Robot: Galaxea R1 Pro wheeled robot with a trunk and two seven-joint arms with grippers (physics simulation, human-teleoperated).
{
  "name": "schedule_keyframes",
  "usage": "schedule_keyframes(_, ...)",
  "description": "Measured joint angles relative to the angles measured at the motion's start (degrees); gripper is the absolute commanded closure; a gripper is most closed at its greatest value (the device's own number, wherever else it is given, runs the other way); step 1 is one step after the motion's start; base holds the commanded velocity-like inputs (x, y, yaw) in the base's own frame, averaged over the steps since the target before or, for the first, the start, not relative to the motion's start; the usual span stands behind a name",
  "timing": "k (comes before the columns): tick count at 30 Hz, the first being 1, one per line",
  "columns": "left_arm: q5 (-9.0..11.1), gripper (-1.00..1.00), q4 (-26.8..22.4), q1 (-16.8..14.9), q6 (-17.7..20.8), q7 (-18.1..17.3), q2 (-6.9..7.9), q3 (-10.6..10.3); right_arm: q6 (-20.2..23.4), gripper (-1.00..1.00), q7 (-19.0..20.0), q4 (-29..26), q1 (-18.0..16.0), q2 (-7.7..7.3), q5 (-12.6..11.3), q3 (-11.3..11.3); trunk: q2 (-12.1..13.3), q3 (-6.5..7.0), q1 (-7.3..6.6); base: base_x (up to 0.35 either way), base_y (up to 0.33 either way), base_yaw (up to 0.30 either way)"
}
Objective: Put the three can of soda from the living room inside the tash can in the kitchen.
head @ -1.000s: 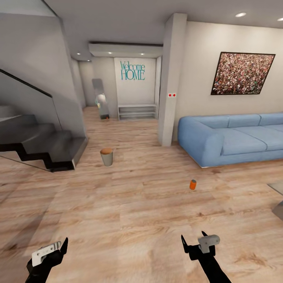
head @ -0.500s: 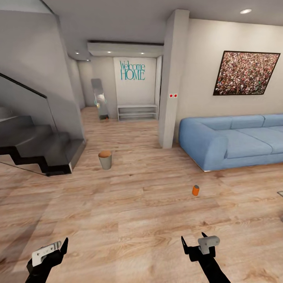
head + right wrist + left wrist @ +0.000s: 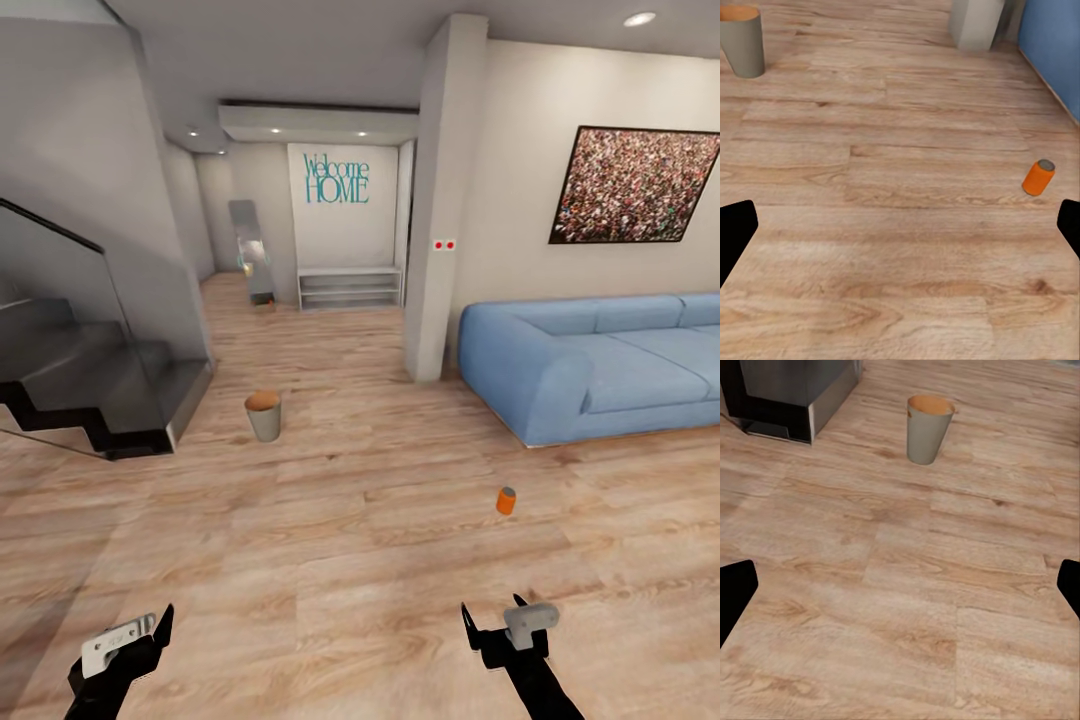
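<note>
A light wood plank floor (image 3: 330,520) spreads across the living room, with a blue sofa (image 3: 600,365) at the right wall and a dark staircase (image 3: 90,385) at the left. The tash can (image 3: 264,415) stands upright near the stairs' foot. The orange soda can (image 3: 507,500) stands on the planks, well apart from it. Left gripper (image 3: 135,640) and right gripper (image 3: 500,625) hang low, jaws apart, holding nothing

Head camera looks forward over the plank floor (image 3: 330,560) — both wrist cameras, lower, share its bin (image 3: 929,429).
</note>
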Motion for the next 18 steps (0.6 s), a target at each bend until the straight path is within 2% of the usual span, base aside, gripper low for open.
schedule_keyframes(7, 0.00, -1.00, 0.04, 0.00, 0.00, 0.00, 0.00, -0.05, 0.00, -1.00, -0.17, 0.09, 0.00, 0.03, 0.03, 0.05, 0.00, 0.00, 0.00, 0.283, 0.000, 0.035)
schedule_keyframes(18, -0.04, -1.00, 0.06, 0.00, 0.00, 0.00, 0.00, -0.09, 0.00, -1.00, -0.22, 0.15, 0.00, 0.09, 0.03, 0.07, 0.00, 0.00, 0.00, 0.282, 0.000, 0.141)
